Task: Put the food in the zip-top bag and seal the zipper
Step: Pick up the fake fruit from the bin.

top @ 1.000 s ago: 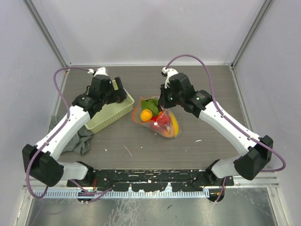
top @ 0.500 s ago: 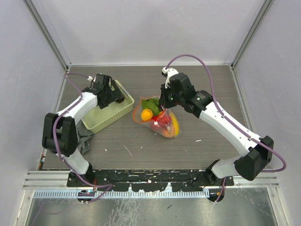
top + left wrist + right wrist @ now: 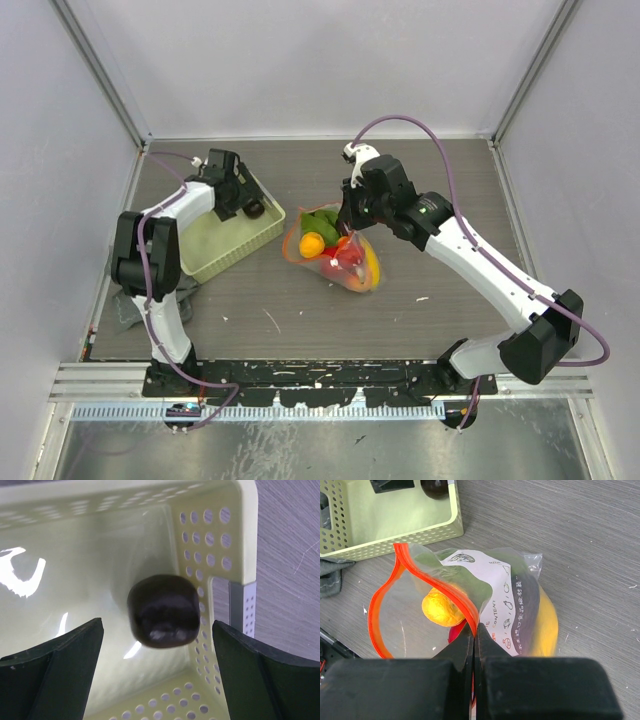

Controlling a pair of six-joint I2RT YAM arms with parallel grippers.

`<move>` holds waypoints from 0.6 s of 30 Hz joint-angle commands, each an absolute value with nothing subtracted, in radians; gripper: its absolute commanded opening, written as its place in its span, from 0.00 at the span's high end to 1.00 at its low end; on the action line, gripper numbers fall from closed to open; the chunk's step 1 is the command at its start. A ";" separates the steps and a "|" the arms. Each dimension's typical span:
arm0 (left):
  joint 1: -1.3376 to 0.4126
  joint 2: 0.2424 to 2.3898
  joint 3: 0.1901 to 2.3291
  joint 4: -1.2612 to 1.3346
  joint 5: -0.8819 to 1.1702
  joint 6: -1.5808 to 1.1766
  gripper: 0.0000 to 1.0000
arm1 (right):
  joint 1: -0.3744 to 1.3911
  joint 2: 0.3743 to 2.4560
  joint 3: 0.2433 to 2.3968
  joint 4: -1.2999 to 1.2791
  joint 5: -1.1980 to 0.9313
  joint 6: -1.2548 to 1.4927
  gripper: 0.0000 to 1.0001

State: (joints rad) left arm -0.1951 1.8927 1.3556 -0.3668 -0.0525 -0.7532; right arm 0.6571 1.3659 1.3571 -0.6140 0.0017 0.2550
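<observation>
One yellow-green basket point(image 3: 243, 244) holds one dark brown piece point(image 3: 162, 611) in a corner. The left gripper point(image 3: 157, 625) has its jaws wide on either side of the piece, not touching it. Just beside the basket lies one zip-top bag point(image 3: 490, 580) with foods inside: green leaf point(image 3: 322, 220), orange piece point(image 3: 442, 609), red piece, peach-coloured piece and banana point(image 3: 545, 625). The right gripper point(image 3: 474, 630) is pinched tight on its zipper point(image 3: 371, 617). One grey cloth point(image 3: 330, 580) pokes out beside the basket. The table point(image 3: 420, 180) is dark wood-grain, and the walls point(image 3: 320, 60) are pale.
</observation>
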 commanded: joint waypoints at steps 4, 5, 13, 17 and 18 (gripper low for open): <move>-0.184 1.959 1.421 -0.329 -0.017 -0.770 0.15 | 0.654 1.356 1.361 -0.549 0.001 0.233 1.00; -0.184 1.961 1.421 -0.331 -0.017 -0.771 0.18 | 0.654 1.357 1.360 -0.549 0.005 0.233 1.00; -0.176 1.923 1.398 -0.341 -0.035 -0.758 0.42 | 0.654 1.356 1.349 -0.549 0.002 0.251 1.00; -0.173 1.892 1.381 -0.355 -0.050 -0.745 0.49 | 0.654 1.349 1.343 -0.549 0.006 0.261 1.00; -0.173 1.881 1.375 -0.359 -0.051 -0.742 0.50 | 0.655 1.348 1.344 -0.549 0.006 0.264 1.00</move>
